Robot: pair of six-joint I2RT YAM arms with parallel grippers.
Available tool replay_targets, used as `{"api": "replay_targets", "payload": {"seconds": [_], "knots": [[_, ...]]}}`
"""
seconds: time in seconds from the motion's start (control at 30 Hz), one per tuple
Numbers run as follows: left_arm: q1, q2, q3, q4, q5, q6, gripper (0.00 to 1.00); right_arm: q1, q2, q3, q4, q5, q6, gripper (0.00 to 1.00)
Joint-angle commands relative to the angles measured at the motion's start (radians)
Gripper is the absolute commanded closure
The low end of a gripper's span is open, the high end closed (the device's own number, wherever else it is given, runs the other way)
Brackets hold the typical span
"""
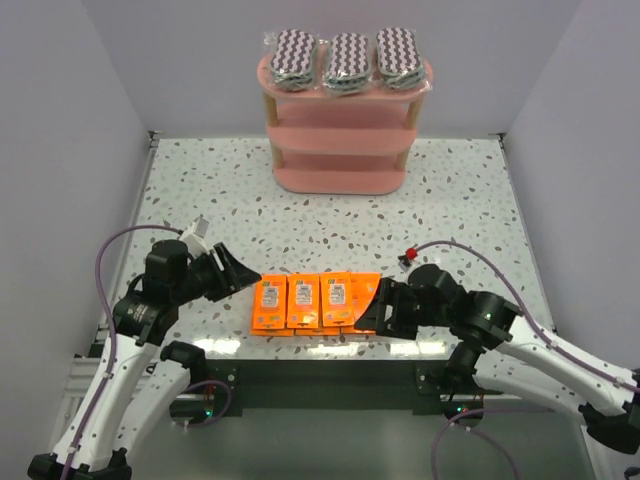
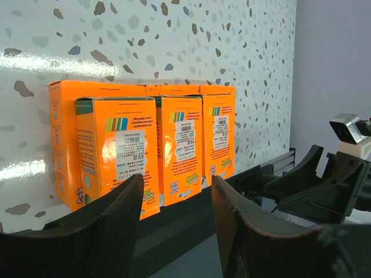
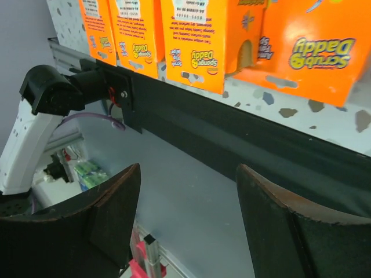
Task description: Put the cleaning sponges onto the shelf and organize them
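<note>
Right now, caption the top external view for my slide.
Left gripper and right gripper, both open, flank the orange packets at the table's near edge; three zigzag packs top the pink shelf.

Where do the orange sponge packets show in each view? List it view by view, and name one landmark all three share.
Top external: orange packets in a row at lower centre, near the front edge of the speckled tabletop.
Left wrist: centre-left of the picture, above the dark fingers.
Right wrist: along the top edge, cropped.
Shared landmark: the speckled tabletop beneath them.
</note>
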Motion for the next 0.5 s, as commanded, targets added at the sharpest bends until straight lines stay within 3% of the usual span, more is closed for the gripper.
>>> {"api": "replay_targets", "payload": {"seconds": [0.0,0.13,0.33,0.47], "knots": [[-0.002,-0.014,0.01,0.034,0.005,0.02,0.45,0.077,0.098,-0.014,0.177,0.065,0.16,0.29],[-0.002,-0.035,0.025,0.003,-0.01,0.017,0.45,0.153,0.141,-0.043,0.263,0.155,0.281,0.29],[-0.002,-0.073,0.03,-0.032,-0.023,0.005,0.45,0.229,0.129,-0.172,0.337,0.336,0.595,0.33],[-0.002,-0.075,0.03,-0.037,-0.026,0.005,0.45,0.257,0.147,-0.204,0.383,0.384,0.669,0.35]]}}
